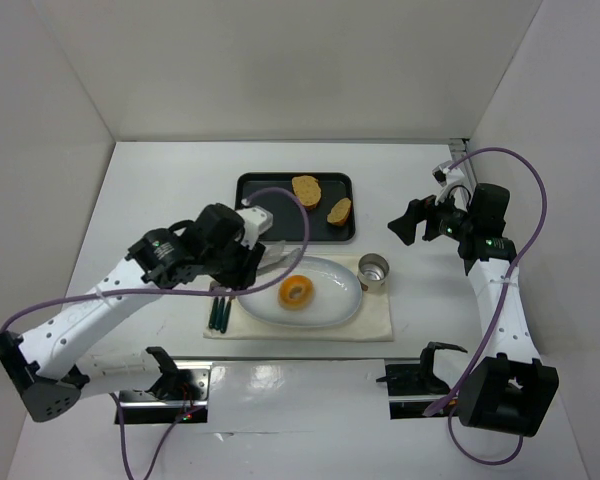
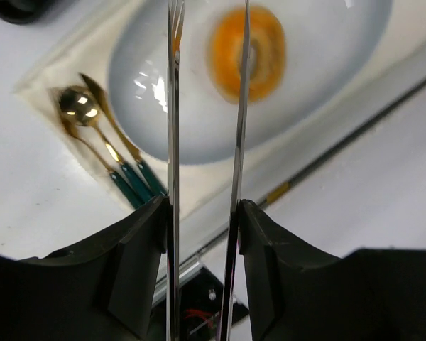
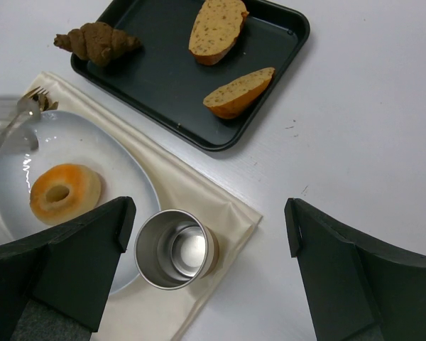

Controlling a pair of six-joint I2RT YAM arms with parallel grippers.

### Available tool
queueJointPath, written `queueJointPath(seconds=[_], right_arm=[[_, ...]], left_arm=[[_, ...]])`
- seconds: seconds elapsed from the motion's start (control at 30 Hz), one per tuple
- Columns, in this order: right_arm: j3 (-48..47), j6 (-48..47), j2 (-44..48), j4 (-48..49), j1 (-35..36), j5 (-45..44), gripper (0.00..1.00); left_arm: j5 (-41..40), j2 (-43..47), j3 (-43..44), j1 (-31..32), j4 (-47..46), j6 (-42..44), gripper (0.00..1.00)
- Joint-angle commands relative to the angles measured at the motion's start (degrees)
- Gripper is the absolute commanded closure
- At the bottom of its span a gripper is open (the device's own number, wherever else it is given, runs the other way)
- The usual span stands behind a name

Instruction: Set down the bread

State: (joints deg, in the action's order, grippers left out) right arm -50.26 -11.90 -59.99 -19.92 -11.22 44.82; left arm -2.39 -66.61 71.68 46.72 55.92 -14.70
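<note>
One bread (image 1: 298,292) ring lies on the plate (image 1: 342,300), left of centre and clear of the rim.
The left gripper (image 1: 250,258) pinches thin metal tongs (image 2: 172,106), their blades parted and empty, with the tips over the plate at the bread's 11 o'clock. The right gripper (image 1: 408,222) hangs wide open and holds nothing, at the cup's (image 1: 374,268) 1 o'clock above the table (image 1: 400,170). Bare plate spreads at the bread's 3 o'clock.

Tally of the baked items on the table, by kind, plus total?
Ring bun: 1
Bread slices: 2
Croissant: 1
Total: 4
</note>
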Motion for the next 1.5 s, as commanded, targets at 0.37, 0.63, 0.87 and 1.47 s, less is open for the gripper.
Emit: queueJointPath(seconds=[0.37,0.63,0.87,1.47], right_arm=[[-2.2,-0.9,0.0,-0.3,0.3,1.9,0.00],[-2.7,-1.5,1.6,-0.8,0.3,2.4,0.00],[-2.7,-1.5,1.6,-0.8,0.3,2.4,0.00],[-2.7,0.0,0.4,-0.8,0.3,2.1,0.00]], left_arm=[[-10.9,2.2,-12.0,-36.1,-26.2,-2.7,0.43],[-16.8,-12.6,-14.6,-46.5,-35.8,-1.6,0.43],[-17.8,-23.9,-14.5,-49.7,-36.4,-0.3,0.43],[-10.7,-23.7,-15.5,-51.5,-33.9,-3.9,0.00]])
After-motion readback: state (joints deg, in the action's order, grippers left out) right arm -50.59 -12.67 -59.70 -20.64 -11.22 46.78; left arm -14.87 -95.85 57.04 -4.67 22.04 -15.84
